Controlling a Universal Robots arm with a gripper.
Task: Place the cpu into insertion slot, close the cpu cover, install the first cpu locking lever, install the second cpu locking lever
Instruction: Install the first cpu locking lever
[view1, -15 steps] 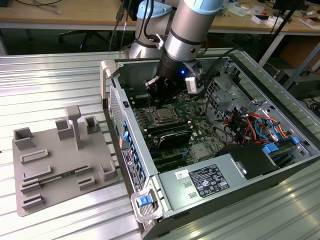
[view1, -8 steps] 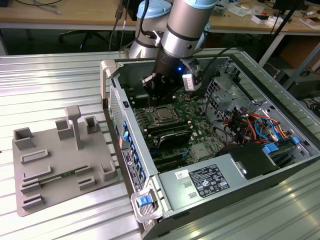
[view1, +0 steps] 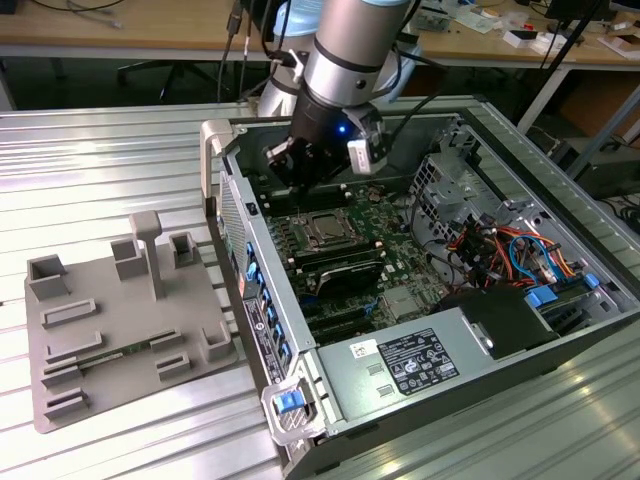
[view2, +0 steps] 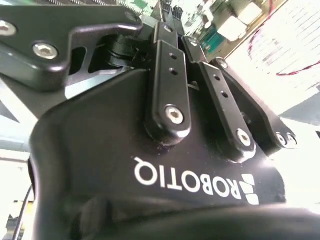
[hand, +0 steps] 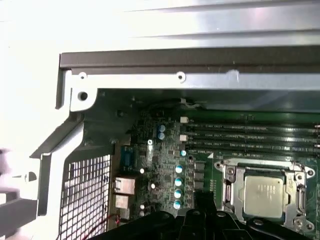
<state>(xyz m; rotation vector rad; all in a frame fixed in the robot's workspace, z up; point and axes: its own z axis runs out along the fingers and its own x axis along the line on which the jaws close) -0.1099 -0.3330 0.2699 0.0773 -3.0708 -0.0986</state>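
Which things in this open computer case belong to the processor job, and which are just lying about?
Part of the job:
- cpu, seated in the insertion slot
- cpu cover, down around the chip
- claw, above the board beside the socket

Just lying about:
- grey fixture tray outside the case
- memory slots
- power supply
- drive cables

Gripper (view1: 300, 165) above cpu (view1: 327, 229), comp case (view1: 420, 385)

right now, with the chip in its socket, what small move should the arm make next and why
Probably ease the gripper down toward the metal frame around the chip. The chip sits in place with the frame lying around it, while the gripper hangs above the board, off to one side.
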